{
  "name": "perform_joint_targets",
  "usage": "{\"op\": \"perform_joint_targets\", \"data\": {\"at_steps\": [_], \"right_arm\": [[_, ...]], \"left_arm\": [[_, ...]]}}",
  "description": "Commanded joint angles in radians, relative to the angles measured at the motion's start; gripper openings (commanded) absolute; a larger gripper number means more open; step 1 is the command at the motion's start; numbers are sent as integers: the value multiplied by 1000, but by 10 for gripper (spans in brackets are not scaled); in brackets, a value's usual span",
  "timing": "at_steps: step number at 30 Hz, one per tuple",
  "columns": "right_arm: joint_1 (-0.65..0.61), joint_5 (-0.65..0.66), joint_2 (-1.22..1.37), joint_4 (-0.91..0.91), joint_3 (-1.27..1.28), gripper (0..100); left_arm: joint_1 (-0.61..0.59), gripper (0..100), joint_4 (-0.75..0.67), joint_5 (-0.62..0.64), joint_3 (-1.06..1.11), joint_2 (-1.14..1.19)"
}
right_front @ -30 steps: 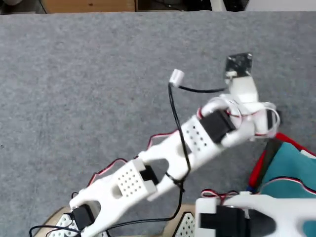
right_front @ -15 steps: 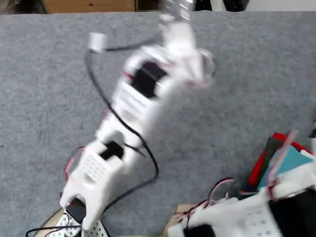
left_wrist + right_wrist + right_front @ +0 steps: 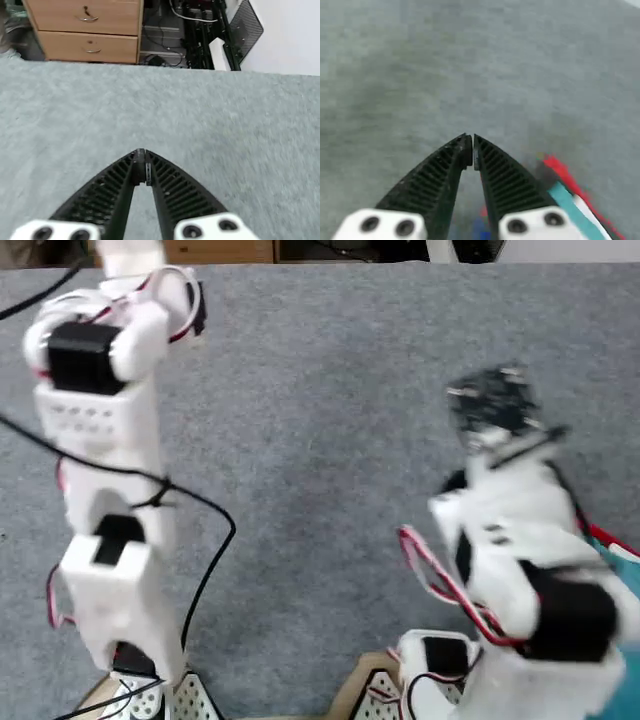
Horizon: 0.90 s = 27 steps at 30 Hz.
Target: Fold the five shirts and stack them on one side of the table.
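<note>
the shirt stack (image 3: 612,545) lies at the right edge of the grey tabletop (image 3: 320,440), close to the arms' bases. it shows a red edge and a teal layer with a white stripe. most of the stack is hidden under the right arm (image 3: 520,540), so the number of shirts cannot be told. in the right wrist view the shirt stack (image 3: 562,187) shows the same red and teal layers, with a dark strip along the red edge.

the right gripper (image 3: 470,150) is closed, its black ribbed jaws meeting at the tips with nothing between them. it hangs over bare tabletop just beside the stack's red edge.

the left arm (image 3: 105,440) stands well apart from the stack, at the opposite side of the tabletop, stretched towards the corner farthest from the stack. the left gripper (image 3: 141,167) is also closed and empty, its tips pressed together above bare grey cloth.

beyond the tabletop edge farthest from the stack stand a wooden drawer cabinet (image 3: 85,30) and a black stand with cables (image 3: 200,30), against a white wall (image 3: 290,35).
</note>
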Motion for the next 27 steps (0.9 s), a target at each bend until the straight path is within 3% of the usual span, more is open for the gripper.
{"op": "perform_joint_targets", "data": {"at_steps": [1, 7, 12, 16, 21, 27], "right_arm": [[-101, -110, -12, -89, 94, 16], [-97, -91, -110, -192, 280, 16], [-97, -44, -265, -259, 545, 16], [-96, -15, -424, -385, 789, 16], [-97, -14, -653, -474, 1015, 16], [-96, -18, -750, -474, 1084, 16]], "left_arm": [[-18, 18, 14, -6, 347, -291], [-17, 19, -55, -14, 1085, -743], [-17, 20, -247, -14, 1629, -1035], [-17, 20, -477, -14, 1998, -1227], [-52, 20, -686, -14, 2344, -1455], [-110, 21, -790, -14, 2654, -1738]]}}
